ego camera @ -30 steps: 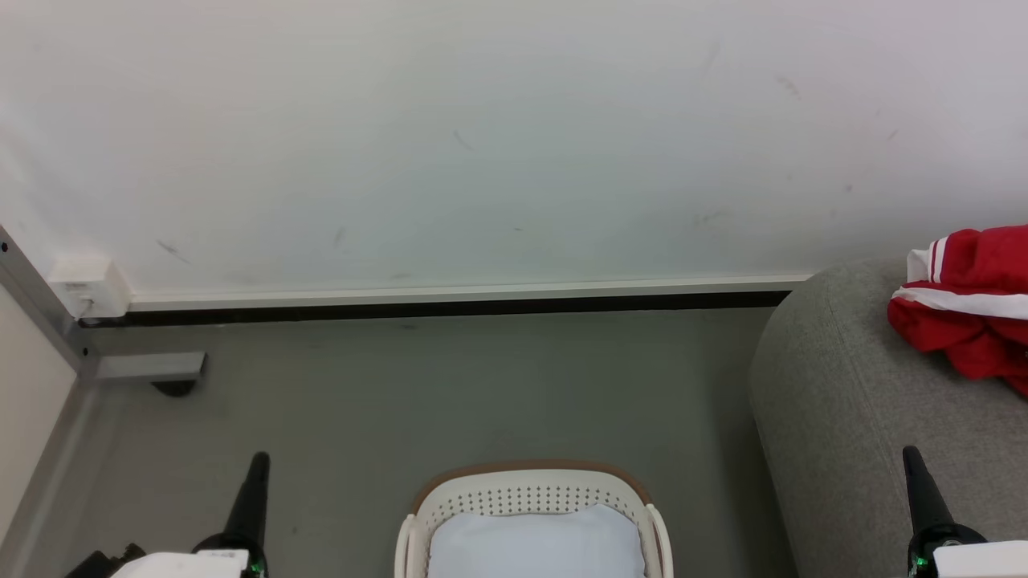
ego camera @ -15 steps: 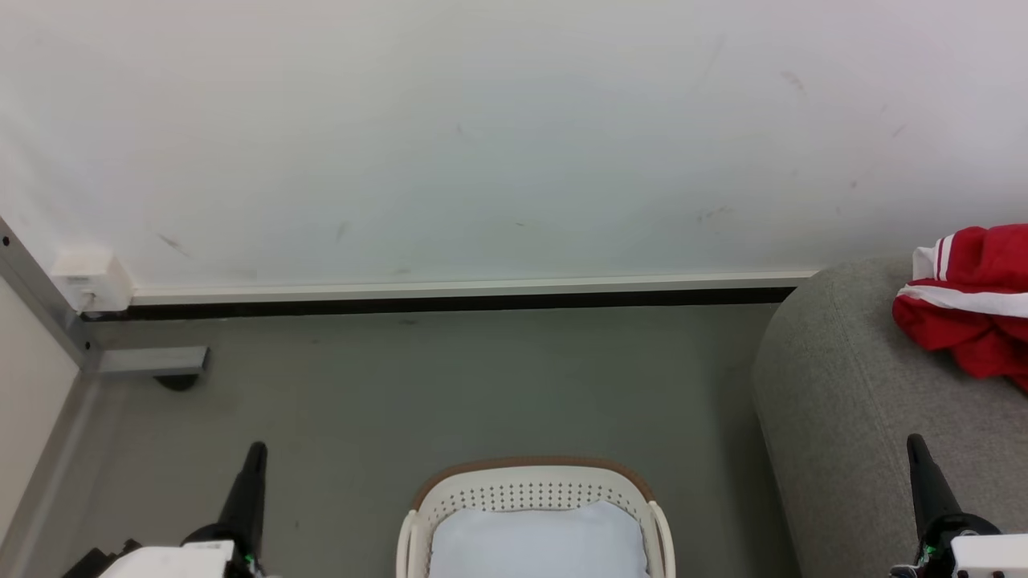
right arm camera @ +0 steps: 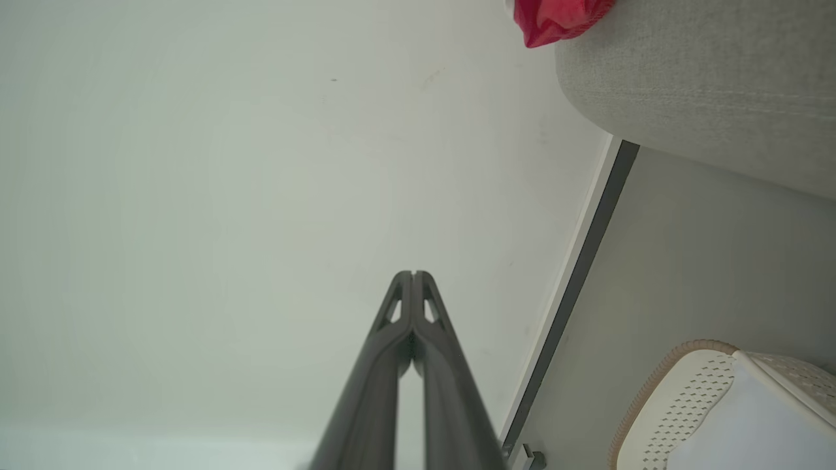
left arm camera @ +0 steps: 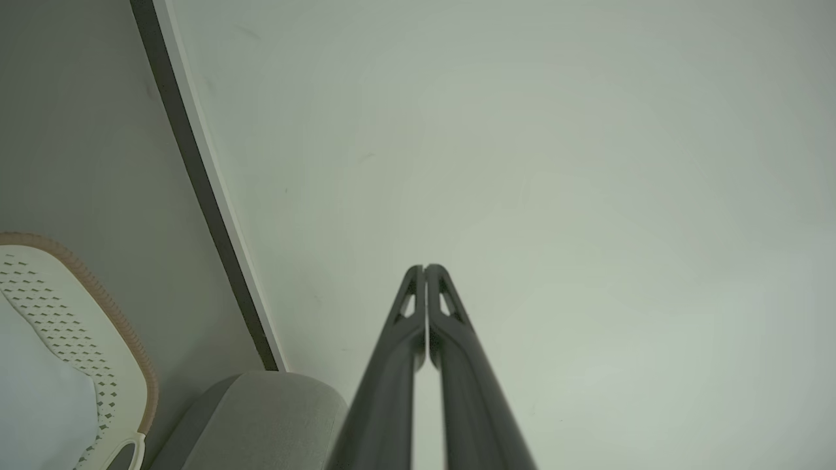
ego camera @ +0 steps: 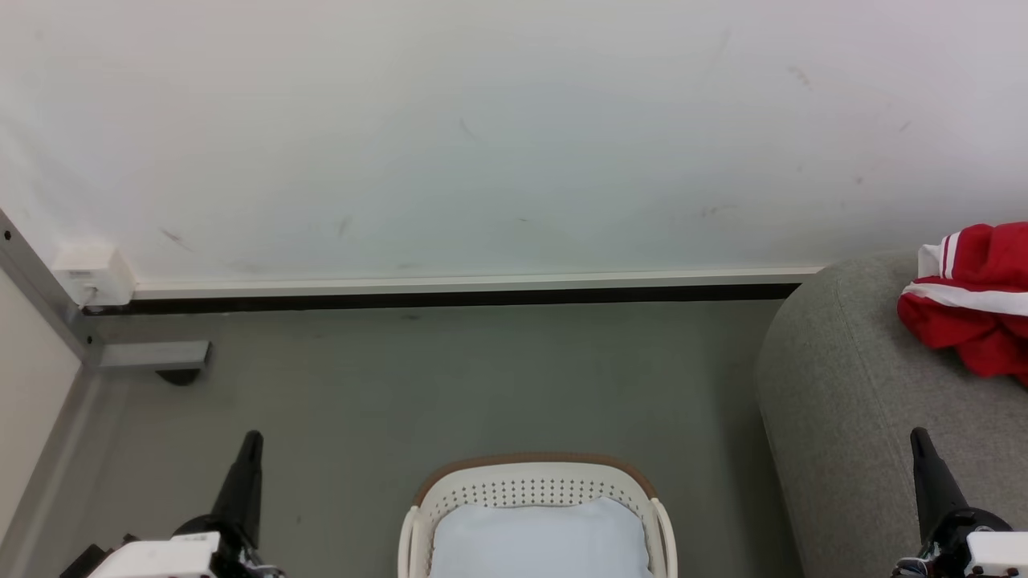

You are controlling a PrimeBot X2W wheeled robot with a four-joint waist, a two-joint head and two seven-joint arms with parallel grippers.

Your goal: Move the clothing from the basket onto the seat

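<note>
The red jersey with white stripes point(ego camera: 976, 301) lies bunched on the light grey sofa point(ego camera: 851, 385) at the right edge of the head view; its red edge point(right arm camera: 555, 19) also peeks over the sofa point(right arm camera: 705, 91) in the right wrist view. The white basket with a brown rim point(ego camera: 534, 474) stands on the floor at bottom centre and holds a plain pale blue-white cloth point(ego camera: 538, 542). My left gripper point(ego camera: 251, 440) is shut and empty at lower left, left of the basket. My right gripper point(ego camera: 918, 436) is shut and empty at lower right, over the sofa.
A white wall with a dark baseboard point(ego camera: 450, 299) runs behind the grey floor point(ego camera: 450, 385). A grey metal frame with a foot point(ego camera: 152, 357) and a white box point(ego camera: 92, 274) stand at the left.
The head camera has shifted slightly, so the whole scene sits a little differently. Both grippers stay shut and low in the view; the jersey rests unmoved on the sofa.
</note>
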